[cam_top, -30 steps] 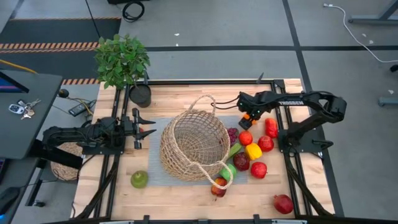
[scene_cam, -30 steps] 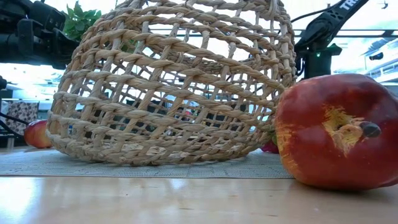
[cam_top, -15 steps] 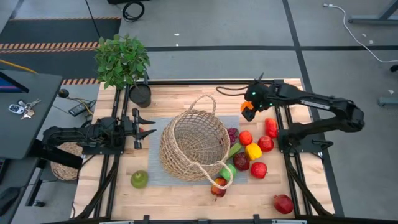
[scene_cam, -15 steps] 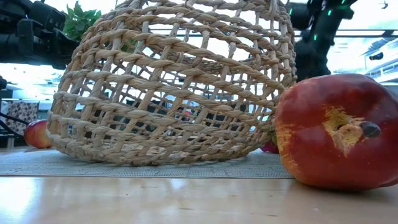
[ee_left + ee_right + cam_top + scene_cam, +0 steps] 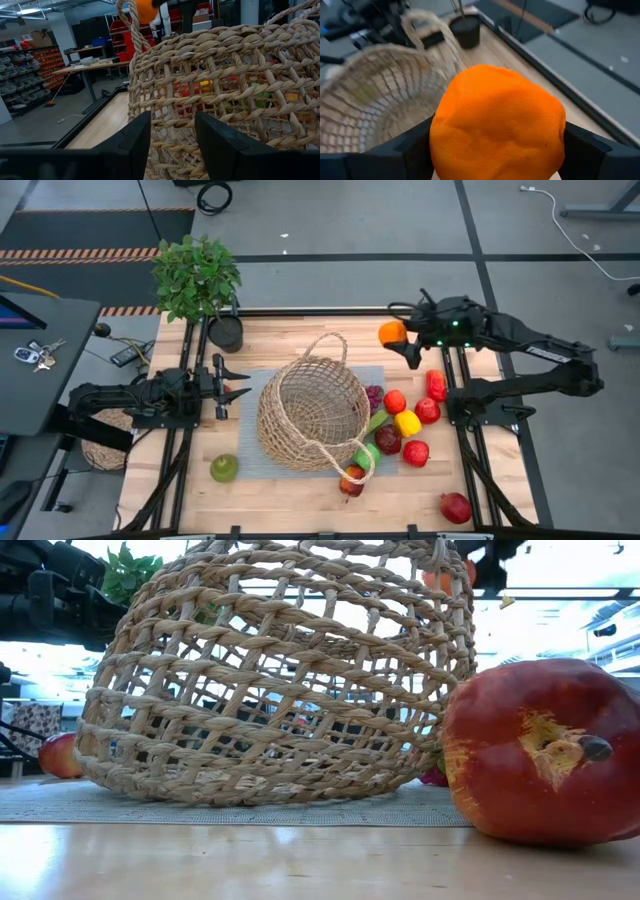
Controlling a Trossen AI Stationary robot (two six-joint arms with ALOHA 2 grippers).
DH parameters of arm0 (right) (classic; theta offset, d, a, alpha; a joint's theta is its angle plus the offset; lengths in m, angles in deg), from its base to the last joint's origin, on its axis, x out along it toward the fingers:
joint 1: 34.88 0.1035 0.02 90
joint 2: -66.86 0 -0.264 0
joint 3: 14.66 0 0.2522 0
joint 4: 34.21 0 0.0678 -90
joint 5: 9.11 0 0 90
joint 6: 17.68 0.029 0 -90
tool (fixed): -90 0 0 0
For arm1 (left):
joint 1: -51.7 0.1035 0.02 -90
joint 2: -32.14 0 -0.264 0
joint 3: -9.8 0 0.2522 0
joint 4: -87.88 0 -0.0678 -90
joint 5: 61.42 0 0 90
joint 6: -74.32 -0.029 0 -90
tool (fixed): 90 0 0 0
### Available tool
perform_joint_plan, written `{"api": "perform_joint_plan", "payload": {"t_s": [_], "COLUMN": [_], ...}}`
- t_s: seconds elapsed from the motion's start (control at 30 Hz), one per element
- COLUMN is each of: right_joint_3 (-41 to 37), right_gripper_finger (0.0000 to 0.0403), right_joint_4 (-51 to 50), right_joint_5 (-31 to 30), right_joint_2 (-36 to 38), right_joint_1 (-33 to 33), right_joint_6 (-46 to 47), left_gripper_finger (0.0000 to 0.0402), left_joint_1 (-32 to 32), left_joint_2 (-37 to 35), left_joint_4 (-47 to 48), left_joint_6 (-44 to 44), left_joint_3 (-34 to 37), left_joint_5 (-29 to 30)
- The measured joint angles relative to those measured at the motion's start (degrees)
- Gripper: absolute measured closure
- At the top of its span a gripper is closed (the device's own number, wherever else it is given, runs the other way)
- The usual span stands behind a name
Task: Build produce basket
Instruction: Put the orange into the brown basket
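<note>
The right end effector (image 5: pixel 400 336), clamped on an orange (image 5: pixel 391 332), now hangs in the air near the worktop's far edge, toward its right corner, having lifted the fruit away from the heap of produce (image 5: pixel 405 423) over the past second. The right wrist view shows the orange (image 5: pixel 497 125) filling the space between the two dark fingers (image 5: pixel 585 150), with the basket (image 5: pixel 375 95) below and ahead. The basket (image 5: pixel 313 415) lies at the middle of the worktop (image 5: pixel 300 490) on a grey mat, the remaining produce piled against its right side. The left end effector (image 5: pixel 232 385) waits part open near the left edge, facing the basket. The pick looks complete; carrying the orange over the rim likely comes next.
</note>
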Motion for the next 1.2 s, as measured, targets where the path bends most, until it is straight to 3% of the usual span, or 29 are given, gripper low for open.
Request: {"api": "perform_joint_plan", "payload": {"t_s": [0.27, 0.53, 0.9, 1.2], "right_joint_3": [2.2, 2.2, 2.2, 2.2], "right_gripper_finger": [0.0080, 0.0080, 0.0080, 0.0080], "right_joint_4": [3.0, 14.8, 22.2, 23.9], "right_joint_5": [1.5, 3.8, -8.5, -11.0], "right_joint_2": [0.1, -0.1, -5.1, -9.4], "right_joint_1": [3.9, 9.9, 18.4, 23.5], "right_joint_6": [1.2, 3.7, 4.9, -4.7], "left_gripper_finger": [0.0241, 0.0241, 0.0241, 0.0241], "left_joint_1": [0.0, 0.0, 0.0, 0.0], "left_joint_2": [0.0, 0.0, 0.0, 0.0], "left_joint_4": [0.0, 0.0, 0.0, 0.0], "left_joint_6": [0.0, 0.0, 0.0, 0.0], "left_joint_3": [0.0, 0.0, 0.0, 0.0], "left_joint_5": [0.0, 0.0, 0.0, 0.0]}}
